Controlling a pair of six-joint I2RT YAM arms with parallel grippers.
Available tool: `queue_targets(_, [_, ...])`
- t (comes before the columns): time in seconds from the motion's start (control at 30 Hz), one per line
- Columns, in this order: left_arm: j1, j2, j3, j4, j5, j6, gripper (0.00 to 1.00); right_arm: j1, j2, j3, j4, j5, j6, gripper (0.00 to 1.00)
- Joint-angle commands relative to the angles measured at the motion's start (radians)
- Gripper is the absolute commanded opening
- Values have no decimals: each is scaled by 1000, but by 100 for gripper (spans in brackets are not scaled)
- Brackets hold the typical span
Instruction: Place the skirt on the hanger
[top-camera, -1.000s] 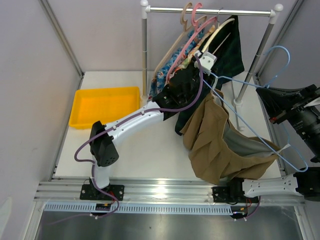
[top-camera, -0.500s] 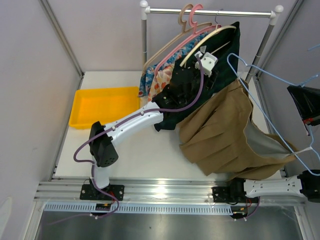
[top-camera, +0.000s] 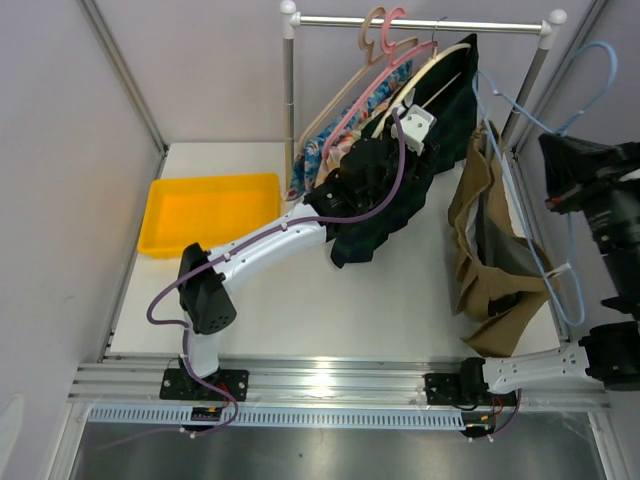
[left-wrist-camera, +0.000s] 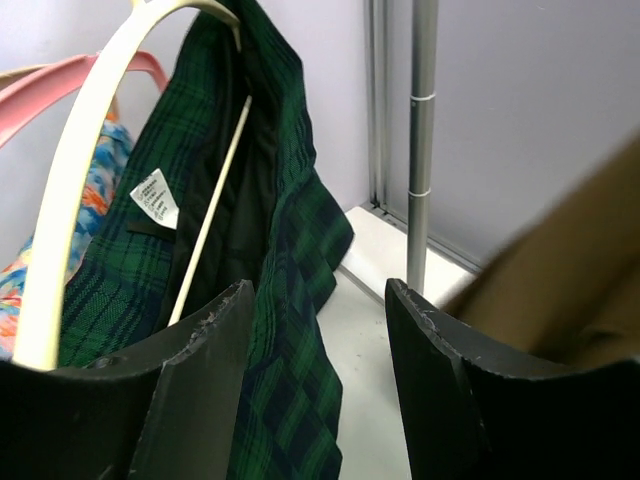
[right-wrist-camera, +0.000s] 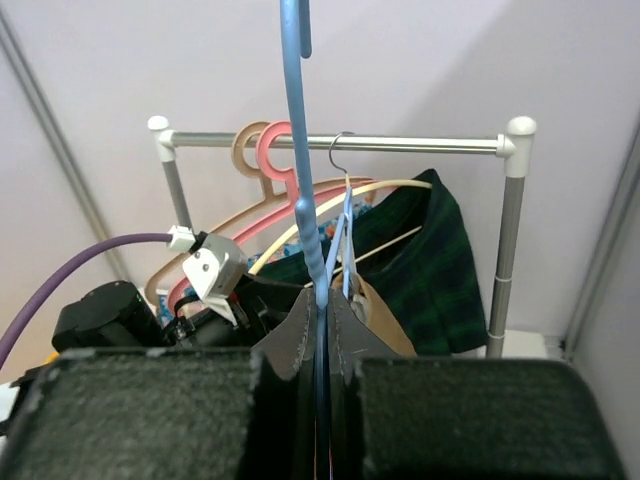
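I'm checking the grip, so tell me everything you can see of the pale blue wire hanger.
The pale blue wire hanger is thin and triangular, with a small hook at its top. It looks like coated wire. It is held in the air on the right side of the scene, hook uppermost and roughly upright. The right end effector is shut on its wire below the hook. The tan skirt hangs draped from it, with the greyish lining showing.

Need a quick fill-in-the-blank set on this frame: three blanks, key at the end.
1. The right gripper is shut on the ____ wire hanger carrying the skirt.
2. The left gripper, facing the green plaid garment, is ____.
3. The shallow plastic tray is ____.
Missing words: blue; open; yellow.
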Motion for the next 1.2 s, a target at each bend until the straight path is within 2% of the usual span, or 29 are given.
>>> queue_targets(0.0, [-1, -78, 12, 9, 36, -30, 61, 93, 42, -46, 462, 47, -334, 0])
queue_targets(0.13, [-1, -101, -8, 18, 66, -39, 61, 211, 48, -69, 524, 86, -383, 0])
queue_targets(0.2, [-1, -106, -3, 17, 71, -36, 60, 217, 61, -131, 639, 116, -450, 0])
queue_targets(0.27, [-1, -109, -6, 17, 76, -35, 60, 217, 53, -129, 610, 116, -412, 0])
queue_targets(0.37, [-1, -106, 3, 14, 80, -38, 61, 202, 73, -129, 627, 139, -441, 0])
queue_targets(0.43, [-1, -103, 5, 15, 80, -41, 61, 101, 137, -129, 628, 143, -466, 0])
queue_targets(0.47, [-1, -101, 8, 17, 76, -44, 61, 46, 153, -111, 554, 129, -366, 0])
queue_targets(0.5, [-1, -103, 6, 15, 74, -43, 61, -12, 169, -65, 395, 60, -234, 0])
queue_targets(0.53, [-1, -101, 6, 14, 76, -43, 61, -159, 217, 66, 63, 2, -90, 0])
queue_targets(0.57, [-1, -101, 8, 12, 76, -43, 61, -248, 244, 119, -33, -53, 85, 0])
queue_targets(0.6, [-1, -103, 6, 14, 76, -43, 61, -336, 272, 159, -113, -104, 138, 0])
queue_targets(0.63, [-1, -101, 6, 14, 77, -43, 61, -523, 336, 195, -266, -223, 193, 0])
queue_targets(0.67, [-1, -100, 11, 12, 76, -43, 61, -627, 372, 280, -351, -321, 340, 0])
queue_targets(0.7, [-1, -100, 12, 12, 76, -40, 61, -739, 404, 326, -434, -444, 420, 0])
queue_targets(0.73, [-1, -100, 12, 12, 76, -39, 61, -935, 404, 333, -453, -677, 480, 0])
queue_targets(0.8, [-1, -104, 9, 12, 77, -41, 61, -1088, 395, 279, -424, -860, 609, 0])
queue_targets(0.83, [-1, -103, 11, 14, 80, -39, 61, -1160, 416, 279, -416, -1022, 647, 0])
queue_targets(0.87, [-1, -103, 18, 8, 88, -41, 61, -1291, 436, 304, -424, -1108, 724, 0])
queue_targets(0.93, [-1, -104, 20, 4, 88, -39, 61, -1395, 481, 331, -418, -1309, 778, 0])
queue_targets(1.07, [1, -118, 3, 9, 99, -38, 61, -1570, 548, 330, -340, -1439, 844, 0])
queue_targets(1.17, [1, -130, -5, 7, 123, -53, 62, -1621, 574, 336, -303, -1497, 883, 0])
